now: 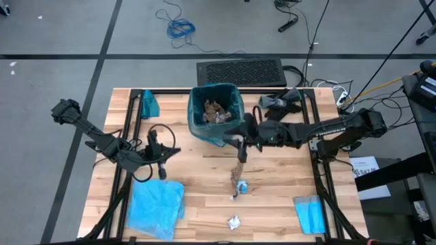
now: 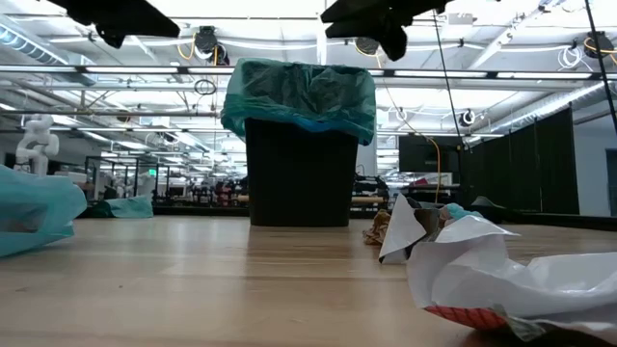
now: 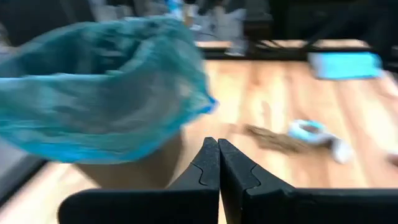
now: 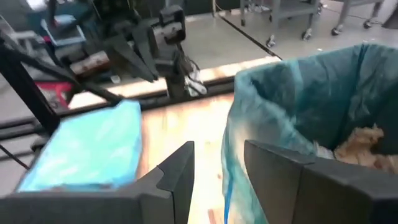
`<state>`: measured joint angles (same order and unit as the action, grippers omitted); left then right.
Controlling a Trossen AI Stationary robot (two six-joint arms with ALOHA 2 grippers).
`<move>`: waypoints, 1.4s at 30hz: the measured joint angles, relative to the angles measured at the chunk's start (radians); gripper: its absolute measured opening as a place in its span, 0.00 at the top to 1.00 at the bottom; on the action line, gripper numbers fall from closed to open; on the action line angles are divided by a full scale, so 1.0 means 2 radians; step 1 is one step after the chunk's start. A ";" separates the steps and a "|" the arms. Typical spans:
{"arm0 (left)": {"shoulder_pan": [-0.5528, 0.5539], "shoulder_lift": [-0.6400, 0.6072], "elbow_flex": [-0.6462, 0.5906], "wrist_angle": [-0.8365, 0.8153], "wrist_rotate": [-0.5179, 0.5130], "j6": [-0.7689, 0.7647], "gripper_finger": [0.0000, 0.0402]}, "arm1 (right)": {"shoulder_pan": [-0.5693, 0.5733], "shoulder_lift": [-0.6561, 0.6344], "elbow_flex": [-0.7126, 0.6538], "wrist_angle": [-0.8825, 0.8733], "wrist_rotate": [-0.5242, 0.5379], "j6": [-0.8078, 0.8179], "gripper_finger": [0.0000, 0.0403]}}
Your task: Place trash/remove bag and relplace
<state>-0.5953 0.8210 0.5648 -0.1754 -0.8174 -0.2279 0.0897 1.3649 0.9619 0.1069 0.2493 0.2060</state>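
Item: black bin [image 2: 299, 173] standing toward the far middle of the wooden table [image 1: 204, 170], lined with the dark teal-green bag [image 1: 216, 112], whose crinkly rim is folded down over the bin's outside wall on every side. Contents: brown paper wads [image 1: 216, 111] lying inside on the liner. Loose trash on the table: a brown strip [image 1: 240, 171] just in front of the bin, a white and blue wrapper [image 1: 240, 186] beside it nearer the front edge, and a small white scrap [image 1: 234, 222] close to the front edge. Spare stock: a lighter sky-blue bag [image 1: 158, 204] lying flat at the front left; a small blue folded cloth [image 1: 310, 213] at the front right. Right gripper [image 4: 217, 165]: raised just beside the bin's near right corner, fingers parted and empty, the liner's folded rim directly ahead of them. Left gripper [image 3: 218, 163]: fingers pressed together, holding nothing, moving over the left side of the table near the sky-blue bag. Handling notes, as judgement: the liner looks thin, soft, nearly weightless and likely slippery, so it should bunch under a pinch, not lift as a sheet; the best hold appears to be the doubled fold at the rim, at a corner where the plastic gathers. Its load seems light, though how deep the wads lie cannot be told from above. The paper scraps should crush readily and want only a gentle pinch at a raised crease.
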 joint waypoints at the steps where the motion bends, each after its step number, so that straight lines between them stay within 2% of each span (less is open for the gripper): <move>1: 0.000 0.003 0.000 -0.001 0.019 0.000 1.00 | 0.009 0.000 0.000 -0.009 0.010 0.003 0.68; 5: 0.000 0.015 0.000 -0.026 0.094 -0.012 1.00 | 0.038 0.005 0.000 -0.048 0.022 0.038 0.68; 8: 0.000 0.030 0.000 -0.054 0.127 -0.038 1.00 | 0.061 0.020 0.000 -0.091 0.025 0.073 0.68; 11: 0.000 0.049 0.000 -0.060 0.145 -0.052 1.00 | 0.088 0.046 0.000 -0.135 0.053 0.109 0.68; 16: 0.000 0.063 0.000 -0.056 0.153 -0.053 1.00 | 0.129 0.090 -0.023 -0.129 0.060 0.151 0.68; 21: 0.000 0.063 0.000 -0.047 0.155 -0.053 1.00 | 0.154 0.103 -0.054 -0.094 0.062 0.185 0.68; 26: 0.000 0.063 0.000 -0.045 0.155 -0.053 1.00 | 0.155 0.129 -0.074 -0.086 0.060 0.195 0.68; 33: 0.000 0.063 0.000 -0.039 0.155 -0.049 1.00 | 0.146 0.205 -0.077 -0.007 0.055 0.194 0.68; 36: 0.000 0.063 0.000 -0.038 0.155 -0.050 1.00 | 0.132 0.228 -0.077 0.002 0.058 0.225 0.68; 39: 0.000 0.063 0.000 -0.038 0.155 -0.050 1.00 | 0.128 0.236 -0.076 0.009 0.063 0.244 0.77; 42: 0.000 0.063 0.000 -0.038 0.155 -0.049 1.00 | 0.130 0.231 -0.077 0.021 0.061 0.228 0.94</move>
<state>-0.5949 0.9470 0.5644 -0.2520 -0.5076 -0.3267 0.3498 1.8264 0.8073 0.1480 0.3707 0.6622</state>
